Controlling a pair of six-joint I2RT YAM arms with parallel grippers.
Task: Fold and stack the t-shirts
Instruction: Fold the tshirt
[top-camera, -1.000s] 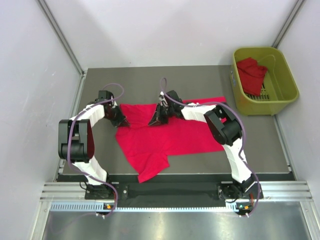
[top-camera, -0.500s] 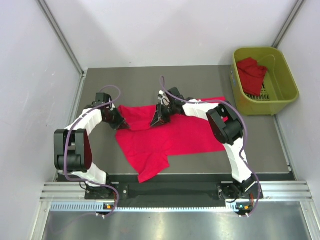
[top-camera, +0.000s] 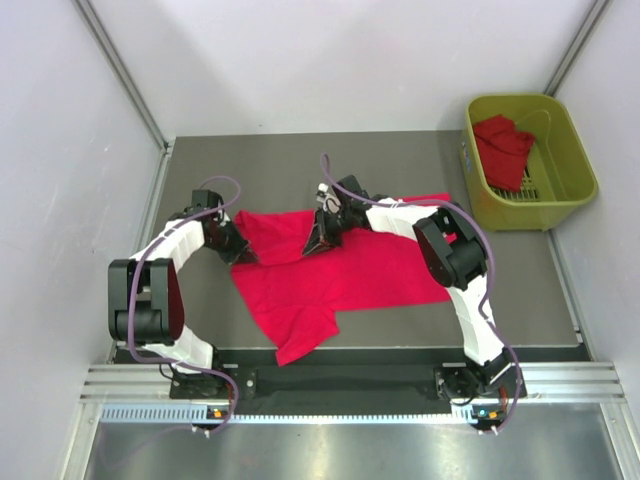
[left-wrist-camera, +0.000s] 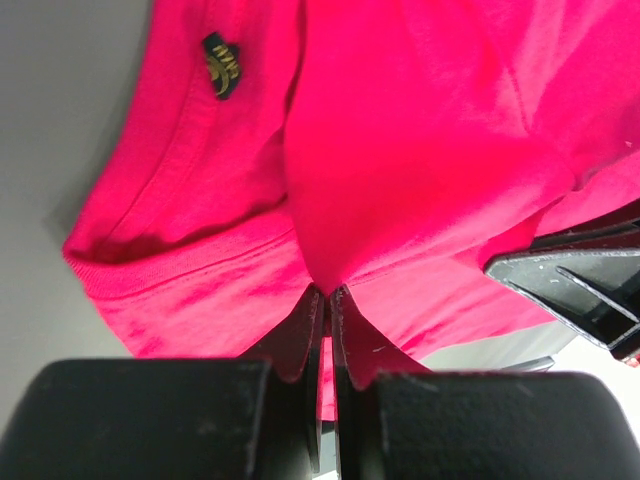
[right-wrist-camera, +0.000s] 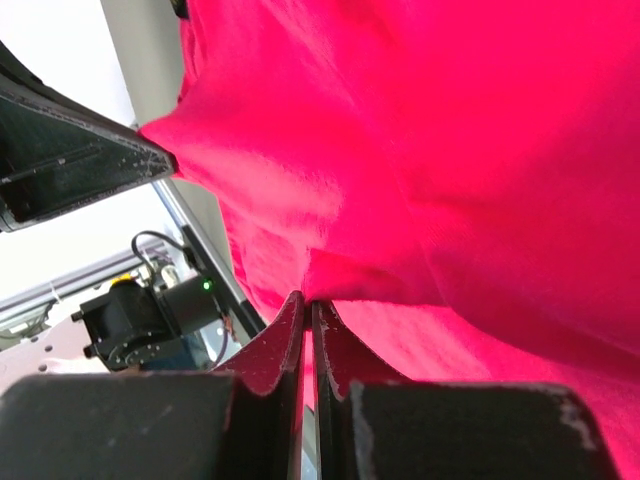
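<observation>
A bright red t-shirt (top-camera: 340, 270) lies spread on the grey table (top-camera: 420, 165), with its far left part lifted between the two grippers. My left gripper (top-camera: 243, 253) is shut on the shirt's cloth (left-wrist-camera: 400, 150) at its left edge; a small dark label (left-wrist-camera: 221, 65) shows near the hem. My right gripper (top-camera: 313, 242) is shut on a pinch of the same shirt (right-wrist-camera: 420, 150) at its far edge. A second red t-shirt (top-camera: 503, 148) lies crumpled in the yellow-green basket (top-camera: 575, 160).
The basket stands at the table's far right corner. Grey walls close in the table on the left, back and right. The arm bases sit on a metal rail (top-camera: 340, 385) at the near edge.
The left gripper has moved slightly nearer with the cloth. The right gripper has turned a little.
</observation>
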